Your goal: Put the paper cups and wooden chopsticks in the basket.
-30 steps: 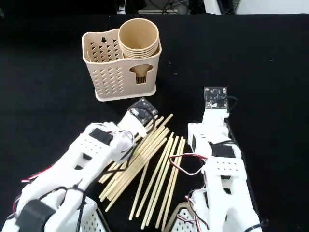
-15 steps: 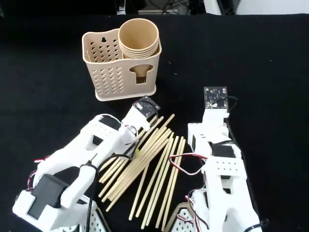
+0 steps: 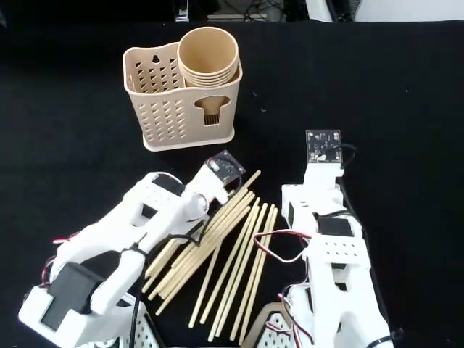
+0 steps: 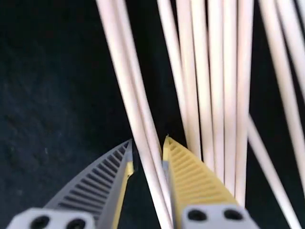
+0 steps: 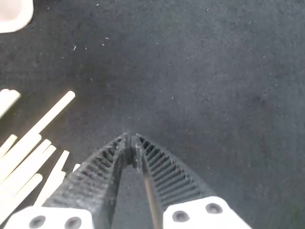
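Well, the chopsticks (image 3: 230, 250) lie fanned on the black cloth (image 3: 406, 94) in the lower middle of the high view, between my two arms. The cups (image 3: 208, 51) sit stacked in the right compartment of the basket (image 3: 177, 119) at the upper left. My left gripper (image 4: 148, 143) is closing on two chopsticks at the pile's upper left, and my right gripper (image 5: 130, 141) is closed on nothing, tips together over bare cloth right of the pile.
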Robot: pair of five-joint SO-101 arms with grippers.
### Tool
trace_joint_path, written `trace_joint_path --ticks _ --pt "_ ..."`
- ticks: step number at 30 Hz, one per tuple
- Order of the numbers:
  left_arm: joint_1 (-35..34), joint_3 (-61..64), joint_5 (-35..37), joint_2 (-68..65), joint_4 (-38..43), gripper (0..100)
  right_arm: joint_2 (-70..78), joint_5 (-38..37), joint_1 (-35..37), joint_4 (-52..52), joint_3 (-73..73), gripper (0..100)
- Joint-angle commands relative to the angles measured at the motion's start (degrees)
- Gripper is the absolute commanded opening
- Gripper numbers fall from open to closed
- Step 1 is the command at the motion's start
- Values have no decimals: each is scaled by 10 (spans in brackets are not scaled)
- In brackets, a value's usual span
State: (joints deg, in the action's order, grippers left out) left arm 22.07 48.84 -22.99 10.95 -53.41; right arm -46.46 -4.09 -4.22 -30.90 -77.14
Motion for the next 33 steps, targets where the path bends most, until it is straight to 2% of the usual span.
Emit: trace_joint_path --ticks 1,6,10,15,19,23,25,29,33 --pt "-11 -3 -8 42 -38 109 -9 -6 -4 11 1 12" --pt "-12 -3 -8 99 -76 103 -9 -6 -4 11 1 12" --pt "-19 0 -8 107 -86 26 -9 -6 -5 11 0 12" --pt "-39 4 -11 108 -82 29 -8 -6 -5 11 0 12" --pt "-44 7 -41 109 -82 30 -8 -6 -5 11 0 12" --pt "-39 7 -7 113 -86 33 -8 -6 -5 11 0 12" --pt "-39 5 14 113 -87 74 -8 -6 -4 11 0 12" --pt "-39 11 47 109 -83 221 -8 -6 -4 11 0 12" --pt "-39 32 47 114 -50 226 -8 -6 -4 11 0 12"
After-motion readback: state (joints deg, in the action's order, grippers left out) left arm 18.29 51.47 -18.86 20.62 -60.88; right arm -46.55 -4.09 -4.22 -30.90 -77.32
